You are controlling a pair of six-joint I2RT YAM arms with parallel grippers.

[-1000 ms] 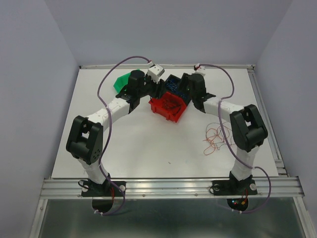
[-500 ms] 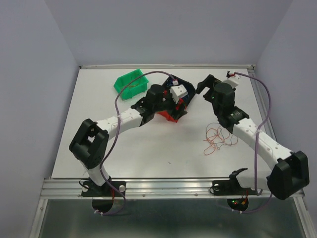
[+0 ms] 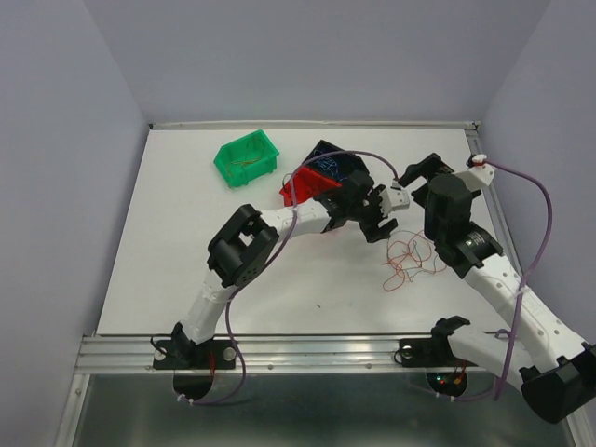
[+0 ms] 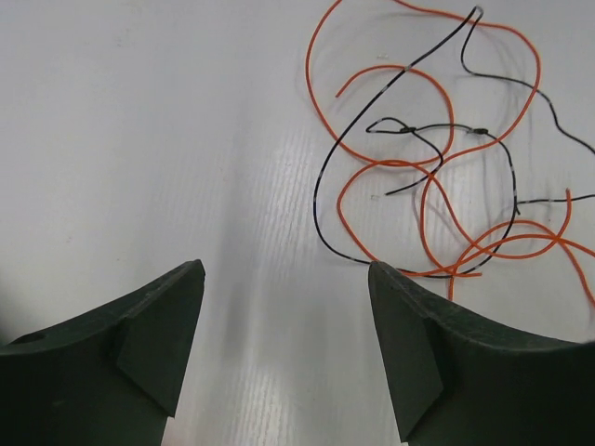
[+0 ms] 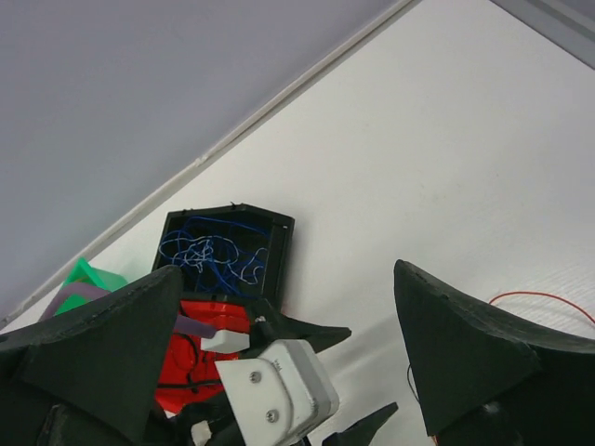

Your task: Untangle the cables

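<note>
The cables, a loose tangle of orange and black strands, lie on the white table, toward four o'clock from its middle. The left gripper hangs just at their ten o'clock, jaws spread wide. The right gripper sits at their twelve, jaws also apart. A red bin, a dark bin and a green bin stand farther off toward ten o'clock.

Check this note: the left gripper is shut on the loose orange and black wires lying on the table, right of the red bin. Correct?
Not quite. The left gripper is open and holds nothing. The orange and black wires lie loose on the table ahead of its fingers, not between them, as the left wrist view shows. They do lie right of the red bin.
</note>
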